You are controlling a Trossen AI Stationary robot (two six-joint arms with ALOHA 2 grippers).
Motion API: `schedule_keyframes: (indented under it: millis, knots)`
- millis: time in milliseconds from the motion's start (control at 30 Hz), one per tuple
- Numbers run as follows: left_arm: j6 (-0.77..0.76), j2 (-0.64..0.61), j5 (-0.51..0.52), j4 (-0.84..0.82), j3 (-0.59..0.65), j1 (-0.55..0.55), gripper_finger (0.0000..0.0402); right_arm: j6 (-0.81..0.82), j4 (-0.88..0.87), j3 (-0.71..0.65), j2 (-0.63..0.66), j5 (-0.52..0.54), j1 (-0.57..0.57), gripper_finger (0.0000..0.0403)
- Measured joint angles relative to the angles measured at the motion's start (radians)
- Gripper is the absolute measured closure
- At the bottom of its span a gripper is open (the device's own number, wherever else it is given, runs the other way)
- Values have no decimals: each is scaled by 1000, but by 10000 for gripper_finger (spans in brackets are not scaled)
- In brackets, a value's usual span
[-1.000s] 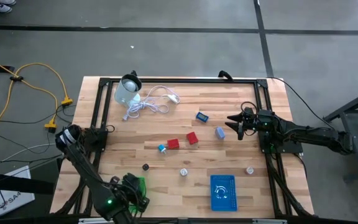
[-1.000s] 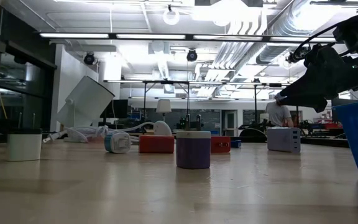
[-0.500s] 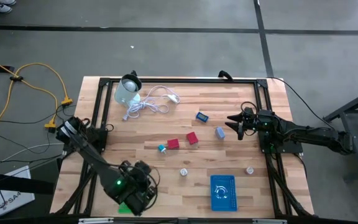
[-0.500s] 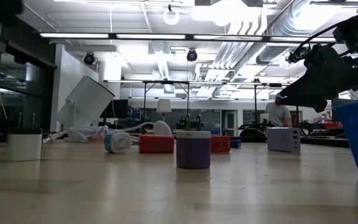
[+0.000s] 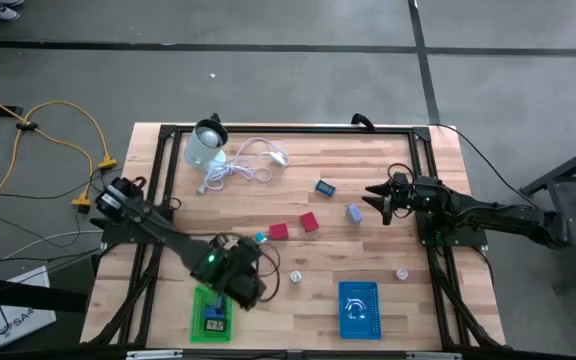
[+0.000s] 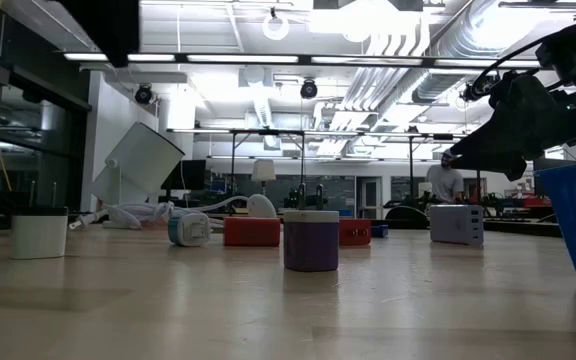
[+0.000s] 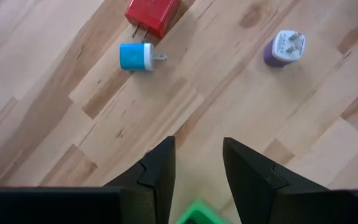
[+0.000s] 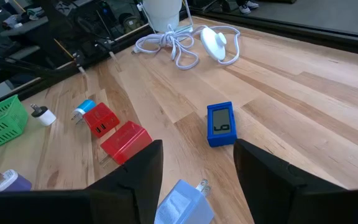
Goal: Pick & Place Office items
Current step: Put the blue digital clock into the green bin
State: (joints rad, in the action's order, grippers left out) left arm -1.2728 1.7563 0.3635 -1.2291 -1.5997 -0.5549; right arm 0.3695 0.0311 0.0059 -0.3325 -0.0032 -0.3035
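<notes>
A wooden table (image 5: 368, 150) seen from above, with a dark robot arm at each side. Places below are given relative to the blue basket (image 5: 358, 309), which sits at the table's near edge, right of centre.

Level with the blue basket and well to its left, a green basket (image 5: 208, 316) holds a small blue item. Just beyond the green basket hangs the left gripper (image 5: 246, 287); its wrist camera shows its two fingers (image 7: 157, 171) parted with nothing between them, above bare wood.

Just beyond the blue basket's right corner stands a small white round plug (image 5: 402, 272). Beyond its left corner stands a purple-and-white plug adapter (image 5: 295, 276), prongs up. Farther on and to the left lie a blue-and-white round adapter (image 5: 261, 238) and two red charger blocks (image 5: 279, 231) (image 5: 309, 221), close together.

Straight beyond the blue basket, about mid-table, lies a pale blue-grey charger (image 5: 354, 212). The right gripper (image 5: 376, 201) hovers just beside it, jaws apart and empty. A little farther sits a small blue device with a screen (image 5: 325, 187), possibly a timer.

At the far left corner, well apart from the blue basket, a white lamp with a tilted shade stands beside a coiled white cable (image 5: 243, 166).
</notes>
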Motion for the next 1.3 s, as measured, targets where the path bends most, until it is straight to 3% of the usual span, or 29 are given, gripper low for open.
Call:
schedule_keyframes:
  millis: [233, 500, 700, 967, 1300]
  knots:
    - [195, -15, -98, 14, 0, 139, 275, 0, 0, 0, 0, 0, 0, 219]
    - [484, -19, -128, 90, 0, 263, 275, 0, 0, 0, 0, 0, 0, 219]
    - [624, -28, -287, 131, 0, 424, 275, 0, 0, 0, 0, 0, 0, 219]
    - [1014, -26, -441, 304, 0, 608, 275, 0, 0, 0, 0, 0, 0, 219]
    - [1253, -25, -446, 521, 0, 717, 275, 0, 0, 0, 0, 0, 0, 219]
